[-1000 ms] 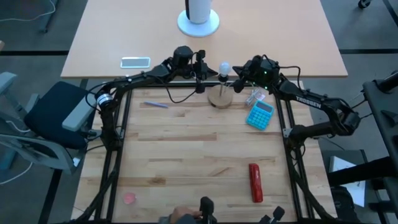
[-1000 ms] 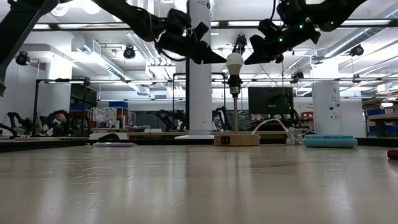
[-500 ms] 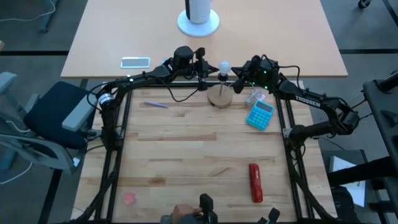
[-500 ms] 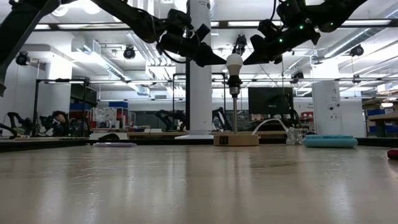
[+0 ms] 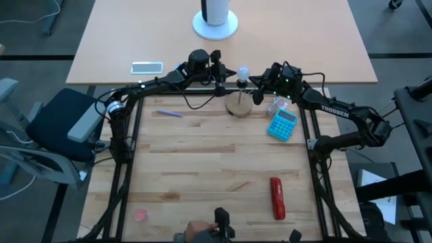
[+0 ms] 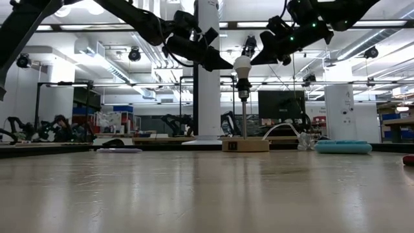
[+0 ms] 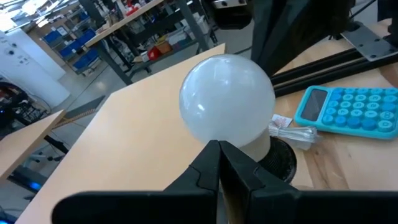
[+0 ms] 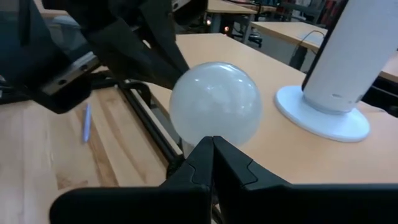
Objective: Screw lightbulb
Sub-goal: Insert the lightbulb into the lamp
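We see the lightbulb [image 5: 243, 71] upright on its post at the far middle of the surface, long axis vertical. Our left pincer [image 5: 220, 79] and right pincer [image 5: 258, 83], both closed and empty, flank it, about equally near.

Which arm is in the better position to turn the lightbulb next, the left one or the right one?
Neither clearly. Left tool and right tool are both shut, tips at opposite sides of the lightbulb on its post. In the low view the left tip seems slightly nearer, so perhaps left.
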Tool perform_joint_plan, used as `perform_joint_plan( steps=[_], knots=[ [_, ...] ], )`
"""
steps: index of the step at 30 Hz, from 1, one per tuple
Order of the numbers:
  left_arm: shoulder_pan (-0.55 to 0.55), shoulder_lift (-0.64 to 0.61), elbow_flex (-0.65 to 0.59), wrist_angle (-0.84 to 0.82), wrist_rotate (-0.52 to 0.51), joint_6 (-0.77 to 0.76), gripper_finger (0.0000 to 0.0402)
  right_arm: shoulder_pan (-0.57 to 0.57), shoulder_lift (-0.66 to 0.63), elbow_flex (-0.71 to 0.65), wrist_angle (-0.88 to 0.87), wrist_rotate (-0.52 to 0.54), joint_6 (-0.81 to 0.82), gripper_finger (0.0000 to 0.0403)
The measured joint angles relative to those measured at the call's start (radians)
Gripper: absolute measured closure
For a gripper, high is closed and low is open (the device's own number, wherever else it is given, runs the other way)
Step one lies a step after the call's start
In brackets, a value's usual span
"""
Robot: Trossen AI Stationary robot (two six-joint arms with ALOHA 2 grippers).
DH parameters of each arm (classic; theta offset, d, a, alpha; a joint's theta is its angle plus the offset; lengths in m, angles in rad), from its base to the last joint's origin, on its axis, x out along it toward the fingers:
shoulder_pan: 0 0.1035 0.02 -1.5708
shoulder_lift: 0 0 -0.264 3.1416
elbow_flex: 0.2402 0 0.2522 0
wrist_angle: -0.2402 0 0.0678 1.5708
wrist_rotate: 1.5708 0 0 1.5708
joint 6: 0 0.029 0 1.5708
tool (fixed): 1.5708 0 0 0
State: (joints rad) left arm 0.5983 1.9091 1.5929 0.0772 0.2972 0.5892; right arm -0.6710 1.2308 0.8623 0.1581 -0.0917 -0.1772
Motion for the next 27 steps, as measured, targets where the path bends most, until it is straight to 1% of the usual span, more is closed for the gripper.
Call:
perform_joint_plan(
  steps=[9,14,16,19,21,27],
  knots=[
    [0.001,-0.008,0.000,-0.009,0.001,0.000,0.0401,0.014,-0.009,0.000,-0.017,0.010,0.013,0.0403],
    [0.000,-0.046,0.000,-0.054,0.016,0.003,0.0401,0.013,-0.035,0.000,-0.066,0.096,0.000,0.0403],
    [0.002,-0.049,0.000,-0.071,0.063,0.004,0.0401,0.008,-0.038,0.000,-0.065,0.116,-0.019,0.0403],
    [0.001,-0.046,0.000,-0.074,0.143,0.000,0.0401,-0.010,-0.037,0.000,-0.051,0.117,-0.031,0.0403],
    [-0.005,-0.039,0.000,-0.054,0.147,0.000,0.0401,-0.021,-0.031,0.000,-0.024,0.117,-0.031,0.0403],
    [-0.009,-0.008,0.000,-0.026,0.112,-0.020,0.0401,-0.022,-0.019,0.000,0.022,0.106,-0.031,0.0403]
  ],
)
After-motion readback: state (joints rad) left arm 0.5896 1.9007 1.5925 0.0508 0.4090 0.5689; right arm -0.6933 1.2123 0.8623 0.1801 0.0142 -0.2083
